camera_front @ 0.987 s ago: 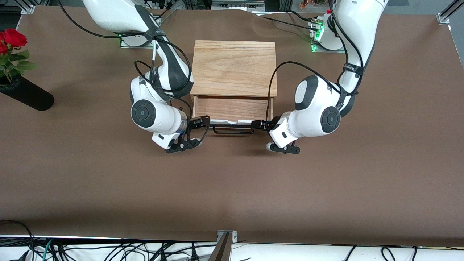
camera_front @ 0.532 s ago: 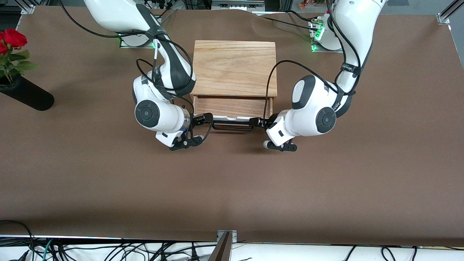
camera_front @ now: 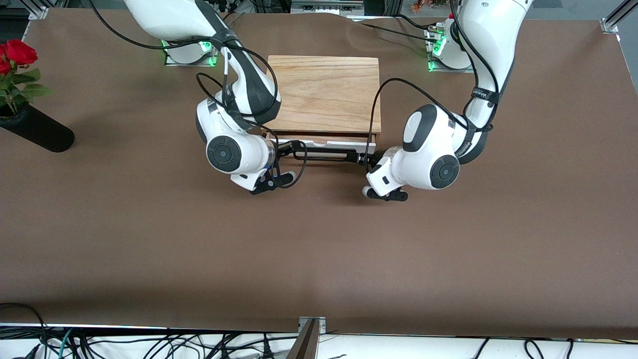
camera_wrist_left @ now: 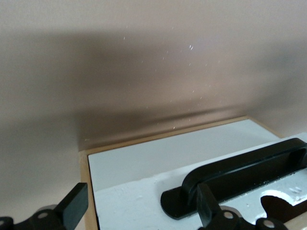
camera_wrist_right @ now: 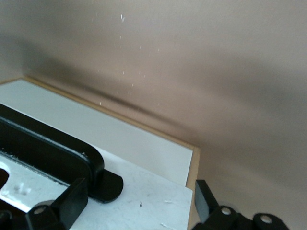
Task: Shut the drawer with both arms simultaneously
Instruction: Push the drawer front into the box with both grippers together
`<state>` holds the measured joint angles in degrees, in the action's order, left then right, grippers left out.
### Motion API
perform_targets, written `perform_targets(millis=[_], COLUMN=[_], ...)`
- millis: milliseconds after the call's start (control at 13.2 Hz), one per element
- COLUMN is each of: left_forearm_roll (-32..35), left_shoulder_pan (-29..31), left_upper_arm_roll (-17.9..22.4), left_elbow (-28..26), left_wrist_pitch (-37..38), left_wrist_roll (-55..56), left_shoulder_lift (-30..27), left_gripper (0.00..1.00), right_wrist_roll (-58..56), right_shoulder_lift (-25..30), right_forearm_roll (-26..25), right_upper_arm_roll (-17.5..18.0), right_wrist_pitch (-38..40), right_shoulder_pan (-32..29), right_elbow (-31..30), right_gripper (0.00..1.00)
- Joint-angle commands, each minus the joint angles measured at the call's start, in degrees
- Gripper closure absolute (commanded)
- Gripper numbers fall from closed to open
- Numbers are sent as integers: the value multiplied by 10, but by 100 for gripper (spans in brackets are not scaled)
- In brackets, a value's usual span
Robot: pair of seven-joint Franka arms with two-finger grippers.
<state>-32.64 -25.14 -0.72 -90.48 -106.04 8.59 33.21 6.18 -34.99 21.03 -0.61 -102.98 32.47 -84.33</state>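
The drawer [camera_front: 344,143] sits almost fully inside the oak box [camera_front: 324,94]; only a thin strip of its white front panel and the black handle [camera_front: 326,154] stick out. My right gripper [camera_front: 293,147] is against the panel's end toward the right arm's end of the table. My left gripper [camera_front: 360,158] is against the other end. In the left wrist view the open gripper [camera_wrist_left: 141,211] spans the white panel [camera_wrist_left: 144,167] next to the handle's foot [camera_wrist_left: 180,201]. The right wrist view shows the same: open gripper [camera_wrist_right: 139,201], white panel [camera_wrist_right: 153,196], handle [camera_wrist_right: 57,153].
A black vase [camera_front: 37,130] with red roses [camera_front: 17,52] lies at the right arm's end of the table. The brown table [camera_front: 319,249] stretches wide in front of the drawer. Both arms' elbows hang low beside the box.
The drawer has slid back into the box, from well open to nearly shut. Both grippers moved toward the box together with the front panel.
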Motion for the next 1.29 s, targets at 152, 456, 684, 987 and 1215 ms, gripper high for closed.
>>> perform_targets(millis=[152,456,684,987,1215], left_forearm_roll=[14,23,23,50,51], left_shoulder_pan=[-9,-25,-22,-20,-1], left_upper_arm_roll=[1,-2,-1,0,6], left_elbow=[-3,-18,-17,-17,-2], left_wrist_pitch=[62,63,81,132,147], left_wrist_roll=[47,69,68,69,66], left_shoulder_lift=[-14,-25,-28,-38,-39], left_gripper=[0,0,0,0,0], right_wrist_roll=[-8,-8,-9,-11,-11], right_shoulder_lift=[1,-2,-6,-10,-4], right_forearm_roll=[16,16,13,8,-17], right_upper_arm_roll=[16,19,16,13,0], right_wrist_pitch=[68,86,67,65,69], right_shoulder_pan=[2,1,-9,-51,-78], right_elbow=[-2,-2,19,82,117], right_gripper=[0,0,0,0,0])
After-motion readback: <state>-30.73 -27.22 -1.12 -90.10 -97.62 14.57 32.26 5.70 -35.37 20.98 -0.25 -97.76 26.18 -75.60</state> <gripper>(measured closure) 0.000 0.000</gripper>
